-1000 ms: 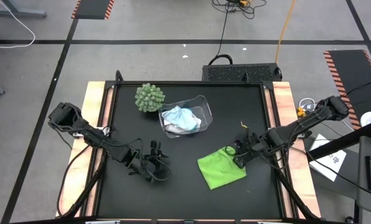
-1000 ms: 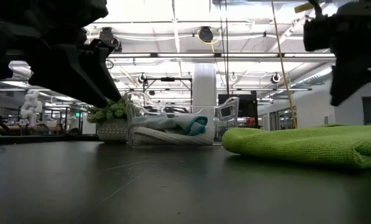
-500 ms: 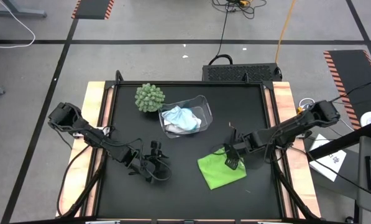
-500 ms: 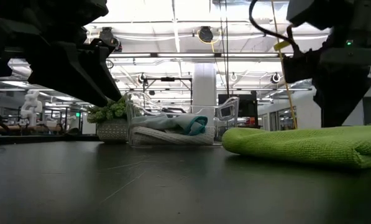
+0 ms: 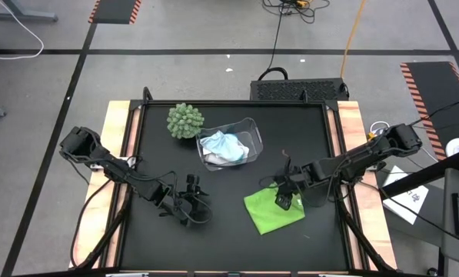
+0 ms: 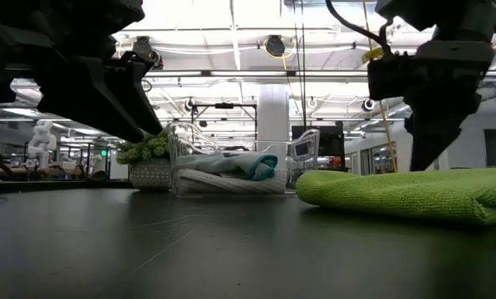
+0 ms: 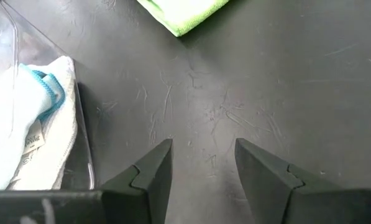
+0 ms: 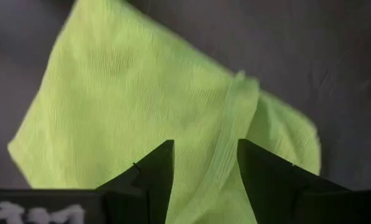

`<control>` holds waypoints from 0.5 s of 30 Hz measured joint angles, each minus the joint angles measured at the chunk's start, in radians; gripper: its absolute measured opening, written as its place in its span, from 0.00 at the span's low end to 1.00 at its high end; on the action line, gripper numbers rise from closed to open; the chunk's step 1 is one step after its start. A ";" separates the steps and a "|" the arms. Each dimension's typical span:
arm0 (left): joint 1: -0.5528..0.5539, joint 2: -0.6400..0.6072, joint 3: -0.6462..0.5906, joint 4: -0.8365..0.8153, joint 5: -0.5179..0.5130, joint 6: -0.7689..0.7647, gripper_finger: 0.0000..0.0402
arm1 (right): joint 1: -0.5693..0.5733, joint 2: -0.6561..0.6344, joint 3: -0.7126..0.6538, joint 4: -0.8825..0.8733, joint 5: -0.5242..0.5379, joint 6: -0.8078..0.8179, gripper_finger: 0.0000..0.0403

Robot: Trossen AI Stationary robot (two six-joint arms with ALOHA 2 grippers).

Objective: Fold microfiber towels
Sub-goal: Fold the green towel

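Towels first: your lime green towel (image 5: 273, 211) lies folded on the black table (image 5: 152, 138), toward the right front, with one doubled edge showing as a raised fold in the right wrist view. Your right gripper (image 5: 284, 198) hangs directly over that towel's upper part, its two dark fingers (image 8: 149, 171) spread apart with green cloth visible in the gap between them; nothing is pinched, and you can see from the low view that the fingers stand just above the cloth rather than pressed into it.

You'll find the other two cloths in the clear plastic bin (image 5: 248, 127) near the table's back middle: the white towel (image 7: 23, 124) and the light blue towel (image 5: 229, 151) bunched together inside, the blue one edged in teal. Beside the bin, to its left, sits the round green spiky ball plant (image 5: 184, 120).

Your left gripper (image 5: 193, 206) waits over bare table at the left front, well apart from the green towel, fingers parted and holding nothing.
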 joint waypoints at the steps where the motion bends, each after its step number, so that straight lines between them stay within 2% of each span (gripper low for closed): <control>1: 0.000 0.000 0.000 0.000 0.000 0.000 0.44 | 0.002 0.003 0.000 -0.007 -0.011 0.003 0.41; 15: 0.000 0.000 0.000 0.001 0.002 0.000 0.44 | 0.002 0.064 0.000 -0.058 -0.008 0.010 0.41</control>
